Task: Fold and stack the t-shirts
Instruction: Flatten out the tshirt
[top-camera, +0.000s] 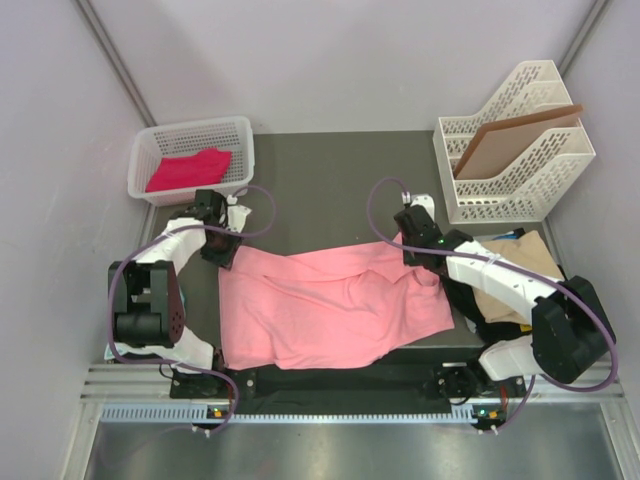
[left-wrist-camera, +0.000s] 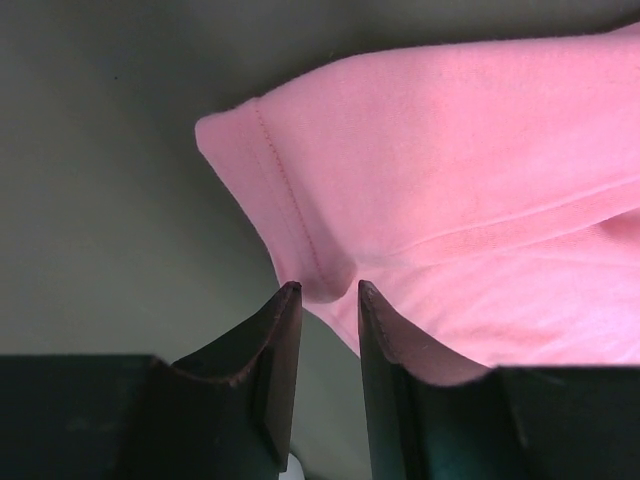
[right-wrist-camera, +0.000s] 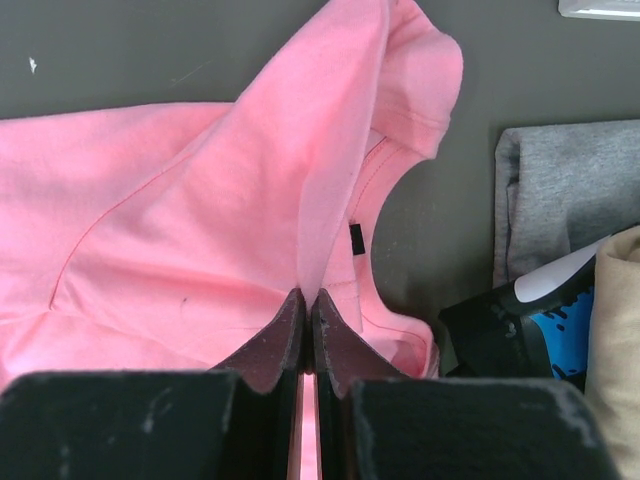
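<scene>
Salmon-pink t-shirt (top-camera: 330, 305), spread (rumpled)

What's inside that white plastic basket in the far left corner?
The white lattice plastic basket holds one magenta-pink cloth t-shirt, loosely bundled. Whether anything lies beneath it cannot be seen: the shirt covers that part of the basket floor.

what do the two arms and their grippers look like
The left arm and right arm have white shells over bulky black joints, a thin purple cable looping along each. The left gripper and right gripper have black tapered fingers with scuffed edges.
</scene>
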